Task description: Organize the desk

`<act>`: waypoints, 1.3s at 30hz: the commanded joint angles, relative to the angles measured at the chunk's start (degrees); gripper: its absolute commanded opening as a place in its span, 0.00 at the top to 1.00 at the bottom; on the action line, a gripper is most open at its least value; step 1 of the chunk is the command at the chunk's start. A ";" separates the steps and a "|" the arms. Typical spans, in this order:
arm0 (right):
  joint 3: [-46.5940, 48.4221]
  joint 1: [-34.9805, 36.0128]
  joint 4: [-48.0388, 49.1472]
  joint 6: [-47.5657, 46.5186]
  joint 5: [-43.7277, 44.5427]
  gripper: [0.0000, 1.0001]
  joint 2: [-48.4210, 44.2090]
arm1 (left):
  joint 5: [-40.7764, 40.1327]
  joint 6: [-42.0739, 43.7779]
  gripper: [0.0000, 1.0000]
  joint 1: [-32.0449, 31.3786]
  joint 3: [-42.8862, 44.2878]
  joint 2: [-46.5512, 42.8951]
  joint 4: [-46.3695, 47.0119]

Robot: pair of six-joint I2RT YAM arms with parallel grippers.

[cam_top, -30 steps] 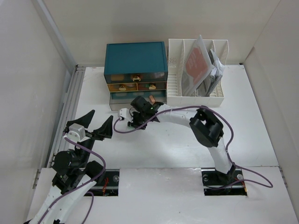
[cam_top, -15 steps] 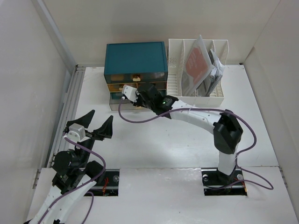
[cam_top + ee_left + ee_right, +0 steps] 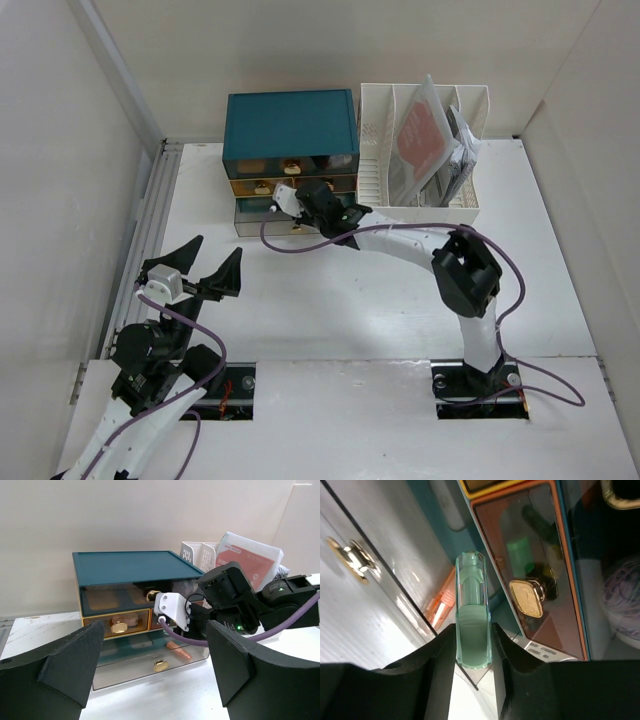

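Desk: white top (image 3: 330, 300) under everything, with the drawer box (image 3: 290, 120) at its 12 o'clock edge.
Right gripper (image 3: 472, 642): clenched on a green tube (image 3: 471, 605), above the pulled-out clear bottom drawer (image 3: 145, 672).
Left gripper (image 3: 212, 264): fingers spread, nothing held, at 8 o'clock.
Step, as I judge it: putting the tube into the drawer.
Doing it well: lower it before letting go, lay it beside the orange stick (image 3: 179, 650), and stay clear of the drawer's front wall and the brass knob (image 3: 526, 598).
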 commanded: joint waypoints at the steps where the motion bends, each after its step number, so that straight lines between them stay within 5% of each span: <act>1: 1.25 -0.91 2.91 -0.33 2.05 0.62 0.55 | 0.56 0.20 0.20 0.04 0.53 -1.26 2.95; 3: 1.25 -1.44 2.91 -0.33 1.43 0.46 0.55 | 0.56 0.20 0.20 0.04 0.53 -1.26 2.95; 11: 0.73 -1.44 2.38 3.79 -4.09 0.43 -5.84 | 0.56 0.20 0.20 0.04 0.53 -1.26 2.95; 12: 0.73 -0.92 1.86 4.33 -7.67 0.45 -6.91 | 0.56 0.20 0.20 0.04 0.53 -1.26 2.95; 15: -0.15 -1.43 -0.94 4.51 -18.38 0.84 -9.81 | 0.56 0.20 0.20 0.04 0.53 -1.26 2.95; 17: 0.37 -2.32 -8.81 2.58 -35.95 1.00 -9.82 | 0.56 0.20 0.20 0.04 0.53 -1.26 2.95; 20: 4.14 -3.02 -19.47 -4.62 -50.64 1.00 -4.74 | 0.56 0.20 0.20 0.04 0.53 -1.26 2.95; 24: 8.55 -3.02 -25.13 -5.34 -49.37 1.00 2.21 | 0.56 0.20 0.20 0.04 0.53 -1.26 2.42; 39: 5.47 -3.02 -5.36 7.23 -17.91 1.00 5.21 | 0.56 0.20 0.20 0.04 0.53 -1.26 2.42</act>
